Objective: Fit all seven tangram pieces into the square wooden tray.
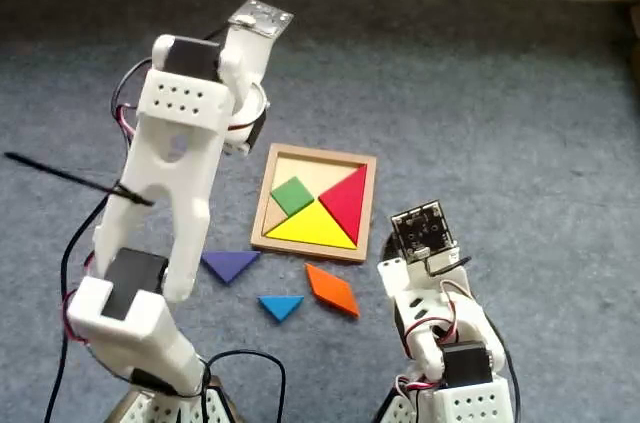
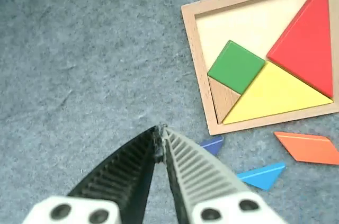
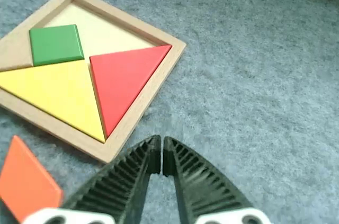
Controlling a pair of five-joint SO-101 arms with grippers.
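Four of the seven pieces sat flat in the square wooden tray in the middle of the fuzzy grey-blue worktop: a big red triangle, a big yellow triangle, a green square and a small plain-wood triangle. Three smooth painted pieces lay on the worktop just beside the tray, on the side nearer the arms: a purple triangle, a little blue triangle and an orange slanted piece. The left jaws and the right jaws were both shut tight with nothing in them.
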